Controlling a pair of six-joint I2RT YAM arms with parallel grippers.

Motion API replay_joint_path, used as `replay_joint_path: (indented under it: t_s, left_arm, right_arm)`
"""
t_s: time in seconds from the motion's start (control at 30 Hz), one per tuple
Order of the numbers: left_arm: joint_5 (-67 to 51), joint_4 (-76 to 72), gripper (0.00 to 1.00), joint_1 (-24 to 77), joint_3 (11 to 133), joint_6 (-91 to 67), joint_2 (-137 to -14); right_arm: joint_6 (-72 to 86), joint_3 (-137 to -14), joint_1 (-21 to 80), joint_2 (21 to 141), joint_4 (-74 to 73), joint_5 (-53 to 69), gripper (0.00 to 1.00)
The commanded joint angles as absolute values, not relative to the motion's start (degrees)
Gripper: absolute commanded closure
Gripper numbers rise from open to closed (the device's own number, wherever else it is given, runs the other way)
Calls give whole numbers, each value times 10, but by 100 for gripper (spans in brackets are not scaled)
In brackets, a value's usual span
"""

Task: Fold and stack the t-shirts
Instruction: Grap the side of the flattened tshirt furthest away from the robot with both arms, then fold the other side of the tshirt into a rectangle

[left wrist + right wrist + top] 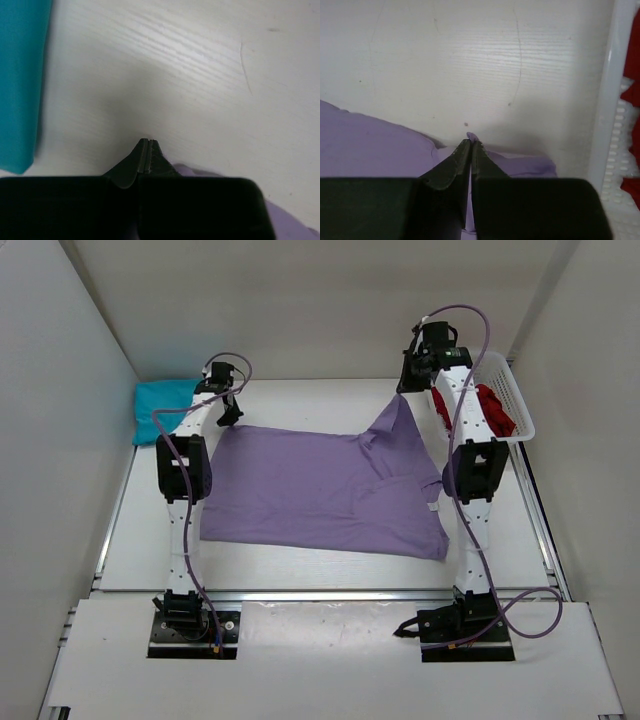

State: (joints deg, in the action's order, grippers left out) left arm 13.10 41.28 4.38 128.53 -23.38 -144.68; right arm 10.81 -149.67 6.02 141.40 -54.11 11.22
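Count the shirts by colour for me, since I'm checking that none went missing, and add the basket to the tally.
Teal shirt: 1
Purple shirt: 1
Red shirt: 1
White basket: 1
Total: 4

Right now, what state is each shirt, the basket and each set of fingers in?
purple t-shirt: spread flat, far right corner lifted in a peak
teal t-shirt: folded, lying at far left
white basket: upright at far right
red t-shirt: bunched inside the white basket
left fingers: shut at the purple t-shirt's far left corner, grip unclear
right fingers: shut on the purple t-shirt's raised corner
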Motion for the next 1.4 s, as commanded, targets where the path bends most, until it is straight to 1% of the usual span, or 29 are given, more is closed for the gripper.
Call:
replay_joint_path:
  t_s: [0.0,0.1,0.13,0.2,0.23,0.3,0.37,0.47,0.67,0.77,0.8,0.9,0.97,1.03,1.1,1.17,1.23,1.37]
  left_arm:
    - [127,365,100,54,1227,-244,-1342]
    - [116,337,100,50,1167,-252,-1291]
    - [116,325,100,49,1152,-250,-1282]
    - [118,315,100,47,1102,-249,-1244]
    - [113,300,100,41,1078,-253,-1225]
    - [103,288,100,34,1041,-261,-1196]
    - [98,266,100,29,1001,-262,-1162]
    - [88,243,100,25,941,-263,-1114]
    - [66,214,100,11,836,-273,-999]
    - [50,178,100,1,742,-280,-920]
    - [41,172,100,-22,728,-285,-904]
    - [17,152,100,-55,657,-296,-823]
    - [31,133,100,-57,590,-296,-768]
    - [54,127,100,-45,550,-286,-749]
    - [49,120,100,-48,516,-290,-745]
    - [35,129,99,-68,502,-294,-773]
    - [26,148,96,-69,511,-288,-808]
    - [11,162,87,-74,514,-289,-866]
  right_arm:
    - [94,-1467,57,1325,-561,96,100]
    - [91,-1392,65,1272,-568,63,100]
    - [91,-1350,70,1259,-563,61,100]
    - [98,-1255,75,1188,-515,55,100]
    - [105,-1165,76,1163,-491,59,100]
    - [119,-1013,76,1067,-398,78,100]
    - [141,-948,74,1024,-368,88,100]
    - [154,-882,72,977,-343,106,100]
    - [153,-857,112,893,-365,86,100]
    - [150,-802,127,807,-359,104,100]
    - [156,-770,128,783,-354,115,100]
    - [178,-695,117,681,-325,142,100]
    - [194,-638,105,610,-304,167,100]
    - [213,-574,93,570,-295,164,100]
    - [222,-481,56,551,-287,181,100]
    - [236,-418,43,536,-274,179,100]
    - [243,-365,46,529,-262,144,100]
    - [244,-321,58,529,-258,99,100]
